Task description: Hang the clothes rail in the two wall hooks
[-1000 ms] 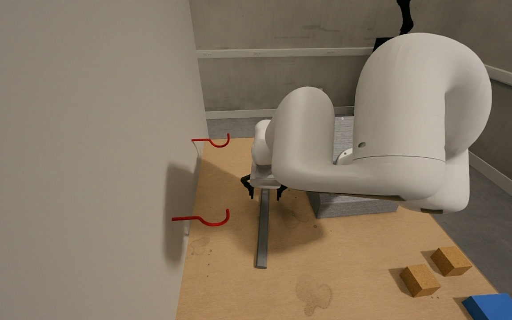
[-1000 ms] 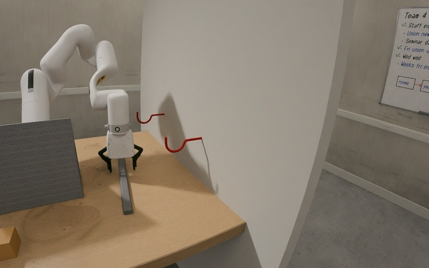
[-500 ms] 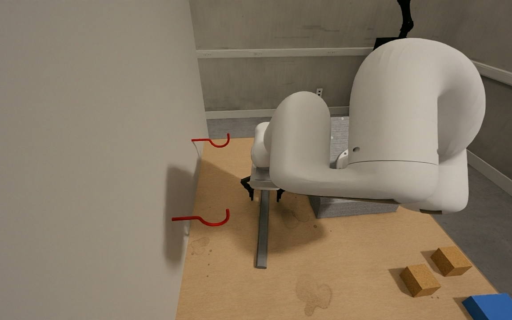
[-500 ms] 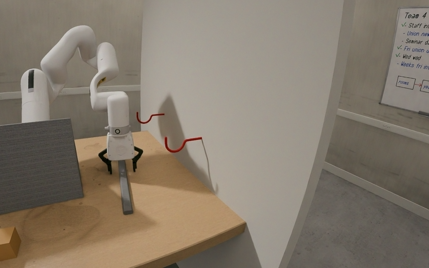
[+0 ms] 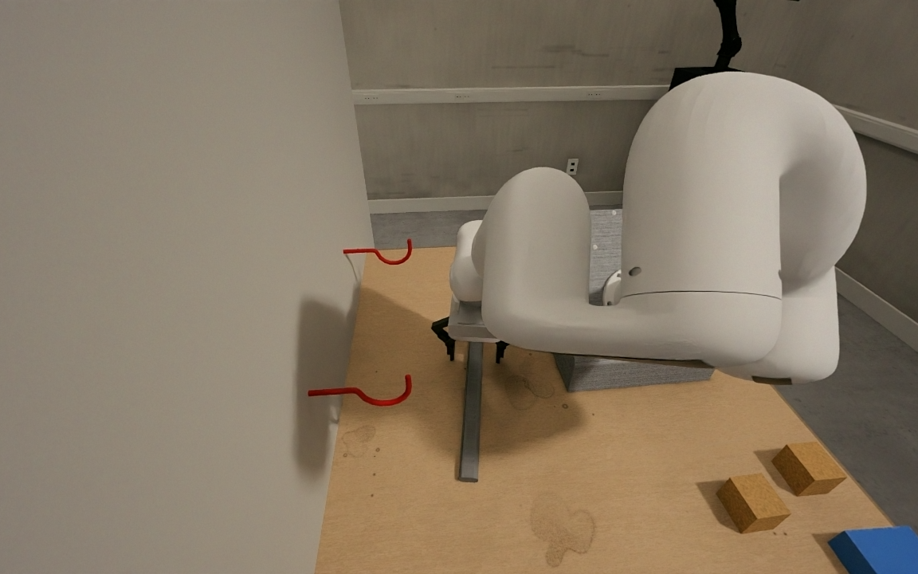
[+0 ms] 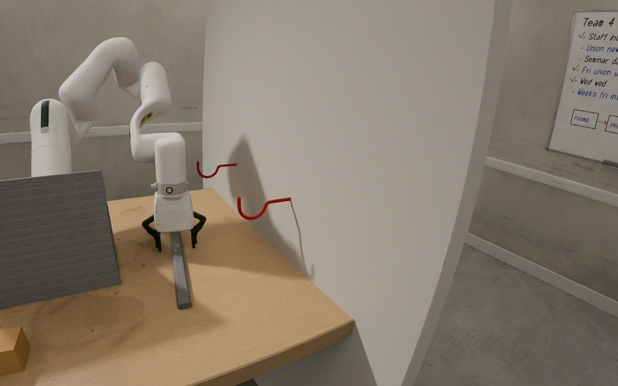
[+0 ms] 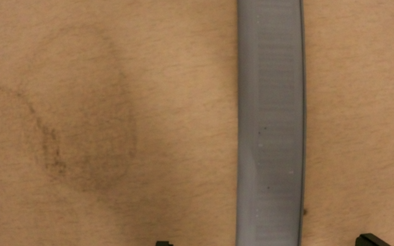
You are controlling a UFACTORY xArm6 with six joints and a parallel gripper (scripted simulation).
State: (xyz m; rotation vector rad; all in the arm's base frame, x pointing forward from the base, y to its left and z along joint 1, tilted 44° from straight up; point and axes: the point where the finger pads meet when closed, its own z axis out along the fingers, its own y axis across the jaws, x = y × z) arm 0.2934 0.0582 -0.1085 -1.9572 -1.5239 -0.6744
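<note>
Two black fingers [image 6: 194,234] of the gripper [image 6: 175,241] stand fully spread and empty, one on each side of the grey clothes rail [image 6: 181,268] without touching it. That rail lies flat on the wooden table [image 6: 263,307], running parallel to the white wall [image 6: 350,143]. Beside the rail, two red hooks [image 5: 385,254] [image 5: 377,394] project from this wall, above table level and bare, while a grey panel [image 6: 37,230] stands on the rail's opposite side.
</note>
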